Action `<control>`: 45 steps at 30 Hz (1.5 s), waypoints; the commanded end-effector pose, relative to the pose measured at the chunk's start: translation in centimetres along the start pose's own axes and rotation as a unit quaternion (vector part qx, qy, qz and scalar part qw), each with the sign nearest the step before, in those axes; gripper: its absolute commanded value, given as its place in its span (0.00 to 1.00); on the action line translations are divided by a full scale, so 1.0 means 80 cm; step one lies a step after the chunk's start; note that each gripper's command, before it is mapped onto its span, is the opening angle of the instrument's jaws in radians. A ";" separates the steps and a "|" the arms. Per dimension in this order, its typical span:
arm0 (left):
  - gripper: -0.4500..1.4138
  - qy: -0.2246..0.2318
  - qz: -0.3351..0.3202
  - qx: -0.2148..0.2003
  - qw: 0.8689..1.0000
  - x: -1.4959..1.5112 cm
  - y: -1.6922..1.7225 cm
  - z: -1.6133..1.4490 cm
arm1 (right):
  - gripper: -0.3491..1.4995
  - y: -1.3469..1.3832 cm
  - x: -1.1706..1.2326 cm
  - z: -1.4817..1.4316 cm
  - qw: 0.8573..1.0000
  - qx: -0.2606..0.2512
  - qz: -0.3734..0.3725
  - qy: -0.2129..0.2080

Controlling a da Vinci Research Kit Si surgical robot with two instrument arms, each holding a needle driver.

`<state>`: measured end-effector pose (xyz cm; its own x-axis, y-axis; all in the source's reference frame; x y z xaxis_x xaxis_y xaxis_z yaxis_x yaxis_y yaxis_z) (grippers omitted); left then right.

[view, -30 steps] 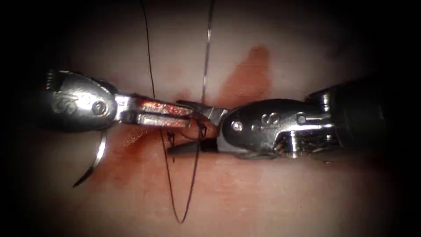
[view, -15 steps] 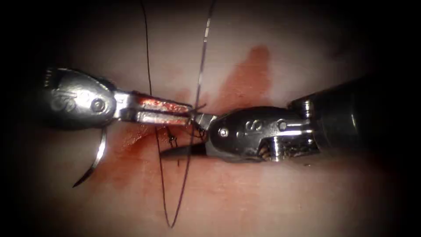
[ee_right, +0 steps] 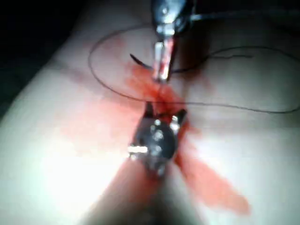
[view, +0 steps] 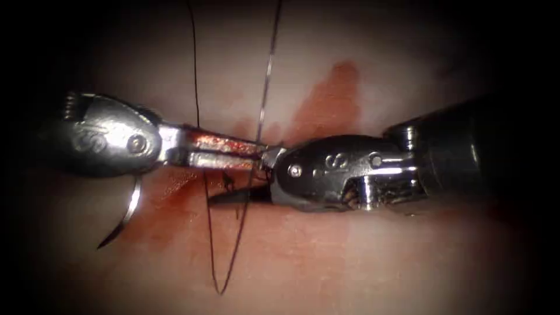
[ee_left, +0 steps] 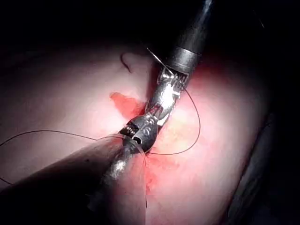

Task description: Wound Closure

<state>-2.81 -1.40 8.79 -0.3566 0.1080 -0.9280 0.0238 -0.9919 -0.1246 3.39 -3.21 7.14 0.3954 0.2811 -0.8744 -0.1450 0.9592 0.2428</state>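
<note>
My left tool (view: pixel 254 153) reaches in from the left, its red-stained jaws shut on the thread (view: pixel 265 76) at their tip. From the right, my right tool (view: pixel 242 178) has its jaws open; the upper jaw meets the left tool's tip and the lower jaw lies low over the tissue. Thread strands pass between them. The curved needle (view: pixel 123 219) lies free on the tissue at the left, below the left tool, held by neither tool. A thread loop (view: pixel 219 280) hangs toward the front. In the right wrist view the right tool (ee_right: pixel 164 112) stands open before the left tool (ee_right: pixel 161 70).
Red fluid (view: pixel 326 99) stains the tissue (view: pixel 379 256) around the cut and in a streak behind the right tool. Two thread strands run up and away at the back. In the left wrist view the right tool's shaft (ee_left: pixel 187 51) crosses the tissue.
The right tool has moved left until its open jaws reach the left tool's tip. The front thread loop has shifted left and narrowed. The left tool and needle have barely moved.
</note>
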 end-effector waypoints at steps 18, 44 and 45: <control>0.00 0.001 -0.002 -0.001 1.000 0.0002 0.0002 0.0010 | 0.00 -0.0008 0.0002 0.0003 0.999 0.040 -0.001 0.002; 0.00 -0.014 -0.003 0.028 1.000 -0.0034 -0.0047 -0.0141 | 0.99 0.0038 0.0045 -0.0201 0.999 0.042 -0.003 0.005; 0.00 -0.017 0.000 0.026 1.000 -0.0040 -0.0045 -0.0145 | 0.99 0.0038 0.0043 -0.0203 0.999 0.041 -0.003 0.004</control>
<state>-1.53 -1.01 8.69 -0.3946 0.1054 -0.9128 -0.0238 -0.9942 -0.1045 1.97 -2.82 6.18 0.3885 0.2745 -0.8796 -0.0667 0.9605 0.2703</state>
